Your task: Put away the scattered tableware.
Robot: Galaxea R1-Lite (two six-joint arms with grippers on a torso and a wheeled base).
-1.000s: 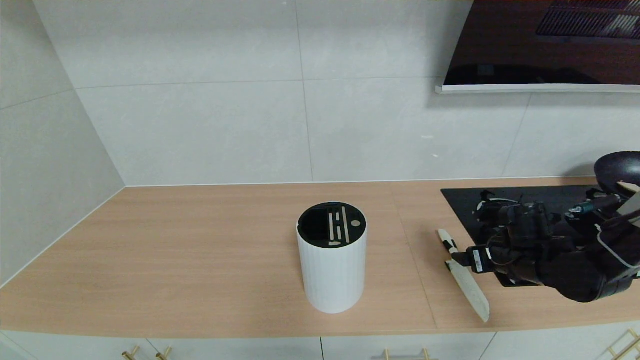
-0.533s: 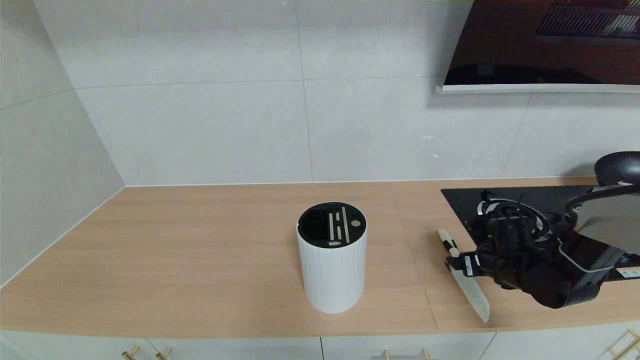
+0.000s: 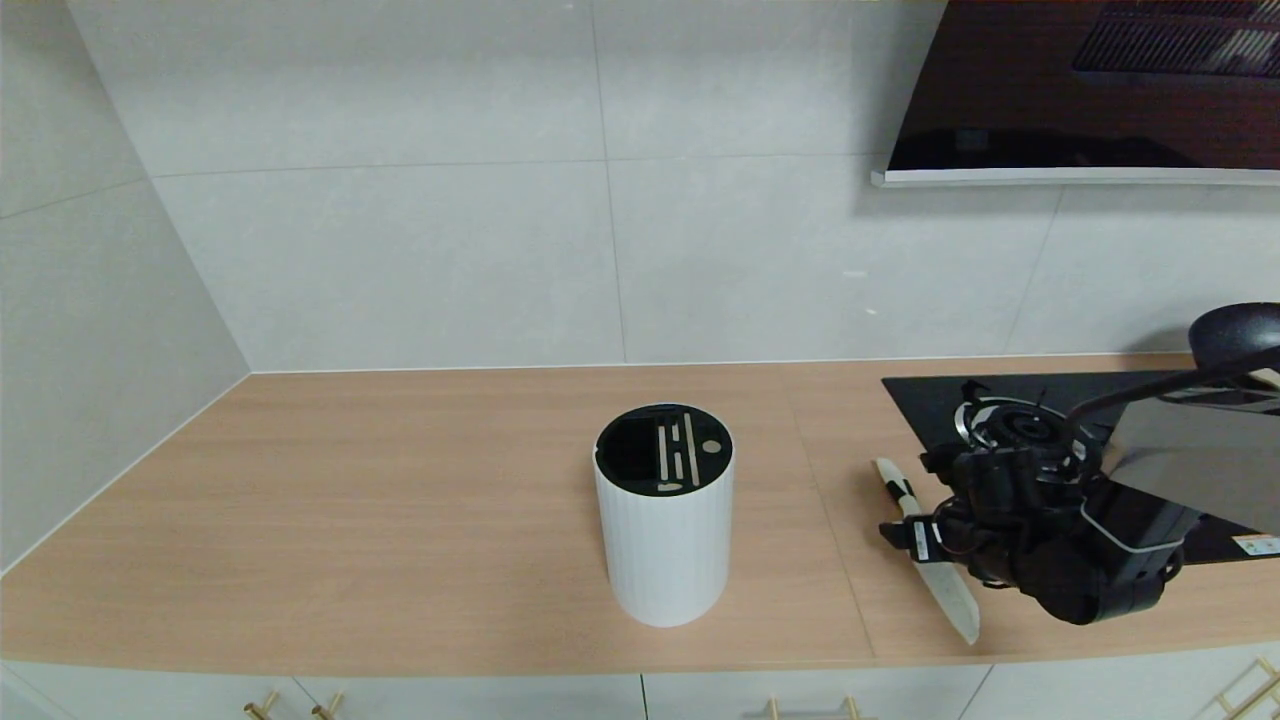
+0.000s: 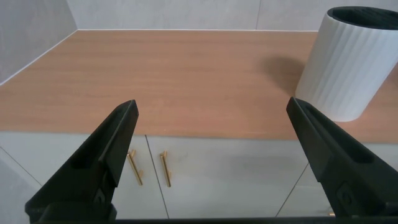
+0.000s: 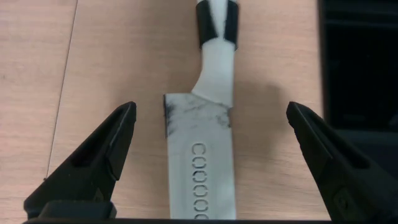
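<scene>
1. Right claw: jaws wide, holding nothing. It hangs low over the knife, one finger on each side of the blade's heel. Bare wood shows between each finger and the blade; no contact seen.
2. Knife: lies flat on the counter, white blade with a row of oval dimples, black collar where the blade meets the handle. In the head view the handle end points toward the wall and the tip toward the counter's front edge.
3. The knife sits between the holder and the hob, just beside the hob's near corner and well apart from the holder.
4. Holder: white ribbed cylinder, upright, mid-counter. Its black top has one small round hole and several narrow slots.
5. Left claw: jaws wide, holding nothing, off the counter's front edge above cabinet doors with gold handles. The holder stands near it on the counter.
6. Surroundings: burner ring on the hob just behind the right arm; dark pan at the far right; hood on the tiled wall above.
</scene>
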